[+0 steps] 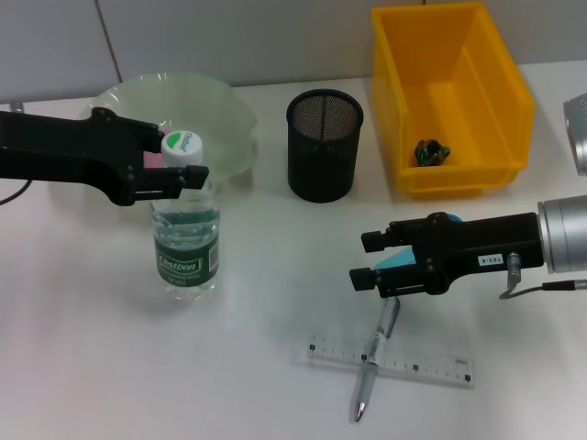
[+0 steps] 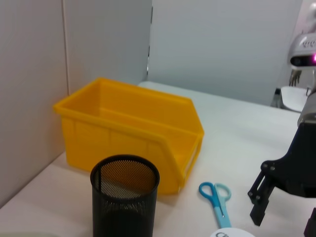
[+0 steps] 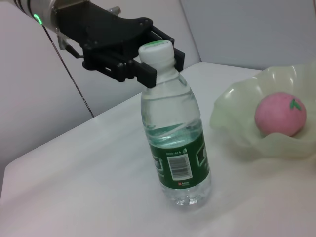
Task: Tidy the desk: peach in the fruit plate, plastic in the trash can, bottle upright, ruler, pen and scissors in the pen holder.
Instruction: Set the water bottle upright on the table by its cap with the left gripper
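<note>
Head view: we found the bottle [image 1: 186, 229] upright, just in front of the fruit plate [image 1: 229, 115]. The left gripper [image 1: 183, 162] sat at its neck, fingers on either side of the white cap [image 1: 182, 147]; whether they were pressing it or standing just clear, we could not tell from here. The right gripper [image 1: 367, 261] hovered over the scissors [image 1: 404, 258], jaws parted and holding nothing. The pen [image 1: 376, 359] lay across the ruler [image 1: 390, 361] near the front edge. The pen holder [image 1: 324, 145] stood between the plate and the yellow bin [image 1: 451, 96], which had a crumpled dark scrap [image 1: 429, 152] inside. Left wrist view: we saw the holder [image 2: 124, 202] in front of the bin [image 2: 131, 133], the scissors [image 2: 217, 197] flat on the table beside them, and the right gripper [image 2: 261, 197] just beside the scissors with its fingers spread. Right wrist view: the bottle [image 3: 175, 133] was upright, and the left gripper [image 3: 153, 61] bracketed the neck under the cap [image 3: 155, 49]; contact stayed unclear. The peach [image 3: 279, 113] rested in the plate [image 3: 237, 123], near the bottle.
</note>
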`<move>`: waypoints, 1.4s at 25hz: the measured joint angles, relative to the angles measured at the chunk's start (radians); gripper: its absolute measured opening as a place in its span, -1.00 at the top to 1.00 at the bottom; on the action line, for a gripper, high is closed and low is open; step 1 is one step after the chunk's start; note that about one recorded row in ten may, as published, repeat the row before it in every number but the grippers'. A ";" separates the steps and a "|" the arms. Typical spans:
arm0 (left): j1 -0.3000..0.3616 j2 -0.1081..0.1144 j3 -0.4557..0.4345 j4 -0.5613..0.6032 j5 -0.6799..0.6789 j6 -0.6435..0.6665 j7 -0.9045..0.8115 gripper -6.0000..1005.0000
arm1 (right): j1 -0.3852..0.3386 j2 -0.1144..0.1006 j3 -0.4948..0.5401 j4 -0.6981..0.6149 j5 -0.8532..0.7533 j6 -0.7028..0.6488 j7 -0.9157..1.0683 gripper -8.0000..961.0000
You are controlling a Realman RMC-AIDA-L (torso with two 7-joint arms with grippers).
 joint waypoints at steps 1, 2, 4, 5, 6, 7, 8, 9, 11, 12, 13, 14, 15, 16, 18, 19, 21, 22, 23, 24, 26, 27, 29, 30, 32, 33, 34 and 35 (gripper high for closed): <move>0.000 0.000 0.000 0.000 0.000 0.000 0.000 0.11 | 0.000 0.000 0.001 -0.002 0.000 0.000 0.000 -0.48; 0.000 0.000 0.000 0.000 0.000 0.000 0.000 0.11 | 0.000 0.001 0.001 -0.003 0.001 -0.001 -0.002 -0.48; 0.020 0.006 -0.026 -0.006 -0.047 0.025 0.015 0.11 | 0.000 0.002 0.002 -0.007 0.001 -0.005 -0.005 -0.48; 0.020 0.006 -0.026 -0.006 -0.047 0.025 0.015 0.11 | 0.000 0.002 0.003 -0.007 0.002 -0.005 -0.005 -0.48; 0.025 0.006 -0.036 -0.006 -0.058 0.035 0.022 0.11 | 0.000 0.002 0.003 -0.007 0.002 -0.005 -0.005 -0.48; 0.025 0.006 -0.036 -0.006 -0.058 0.035 0.022 0.11 | 0.001 0.002 0.003 -0.008 0.002 -0.005 -0.006 -0.48; 0.033 0.006 -0.055 -0.007 -0.075 0.049 0.035 0.11 | 0.002 0.002 0.003 -0.008 0.002 -0.006 -0.007 -0.48; 0.048 0.004 -0.081 -0.008 -0.091 0.060 0.055 0.11 | 0.003 0.001 0.002 -0.008 0.002 -0.008 -0.008 -0.48; 0.058 0.003 -0.100 -0.010 -0.097 0.062 0.066 0.11 | 0.004 0.000 0.001 -0.008 0.002 -0.009 -0.008 -0.48; 0.061 0.003 -0.105 -0.011 -0.098 0.062 0.069 0.11 | 0.006 -0.001 -0.002 -0.008 0.002 -0.009 -0.009 -0.48; 0.070 0.001 -0.120 -0.011 -0.099 0.063 0.076 0.11 | 0.006 -0.001 -0.004 -0.008 0.002 -0.009 -0.009 -0.48; 0.077 0.000 -0.131 -0.012 -0.100 0.063 0.081 0.11 | 0.007 -0.001 -0.005 -0.008 0.002 -0.009 -0.009 -0.48; 0.081 -0.001 -0.138 -0.012 -0.100 0.063 0.084 0.11 | 0.008 -0.001 -0.006 -0.008 0.002 -0.009 -0.010 -0.48; 0.087 -0.002 -0.147 -0.012 -0.100 0.063 0.087 0.11 | 0.008 -0.001 -0.006 -0.008 0.002 -0.009 -0.010 -0.48; 0.091 -0.002 -0.152 -0.012 -0.101 0.063 0.090 0.11 | 0.009 -0.002 -0.007 -0.008 0.002 -0.010 -0.013 -0.48; 0.101 -0.003 -0.168 -0.013 -0.101 0.060 0.102 0.11 | 0.010 -0.002 -0.007 -0.008 0.002 -0.010 -0.016 -0.48; 0.101 -0.003 -0.168 -0.013 -0.101 0.060 0.102 0.11 | 0.012 -0.002 -0.007 -0.008 0.002 -0.011 -0.020 -0.48; 0.107 -0.004 -0.187 -0.021 -0.102 0.058 0.113 0.11 | 0.012 -0.002 -0.007 -0.008 0.002 -0.011 -0.020 -0.48; 0.108 -0.004 -0.190 -0.023 -0.102 0.058 0.115 0.11 | 0.013 -0.002 -0.007 -0.008 0.002 -0.011 -0.021 -0.48; 0.111 -0.005 -0.199 -0.028 -0.102 0.057 0.123 0.11 | 0.015 -0.002 -0.007 -0.008 0.002 -0.011 -0.022 -0.48; 0.113 -0.007 -0.218 -0.039 -0.102 0.056 0.142 0.11 | 0.016 -0.002 -0.006 -0.008 0.002 -0.011 -0.024 -0.48; 0.115 -0.009 -0.239 -0.056 -0.102 0.054 0.160 0.11 | 0.017 -0.002 -0.004 -0.008 0.002 -0.011 -0.030 -0.48; 0.116 -0.010 -0.258 -0.080 -0.102 0.052 0.186 0.11 | 0.018 -0.002 -0.001 -0.008 0.002 -0.011 -0.034 -0.48; 0.116 -0.010 -0.258 -0.080 -0.102 0.052 0.186 0.11 | 0.018 -0.002 -0.001 -0.008 0.002 -0.011 -0.034 -0.48; 0.117 -0.010 -0.286 -0.117 -0.102 0.051 0.221 0.11 | 0.022 -0.002 0.000 -0.008 0.002 -0.011 -0.035 -0.48; 0.119 -0.010 -0.295 -0.127 -0.102 0.050 0.237 0.11 | 0.023 -0.002 0.000 -0.008 0.002 -0.011 -0.035 -0.48; 0.119 -0.010 -0.295 -0.127 -0.102 0.050 0.237 0.11 | 0.023 -0.002 0.000 -0.008 0.002 -0.011 -0.035 -0.48; 0.121 -0.010 -0.306 -0.138 -0.102 0.050 0.258 0.11 | 0.023 -0.002 -0.001 -0.008 0.002 -0.011 -0.035 -0.48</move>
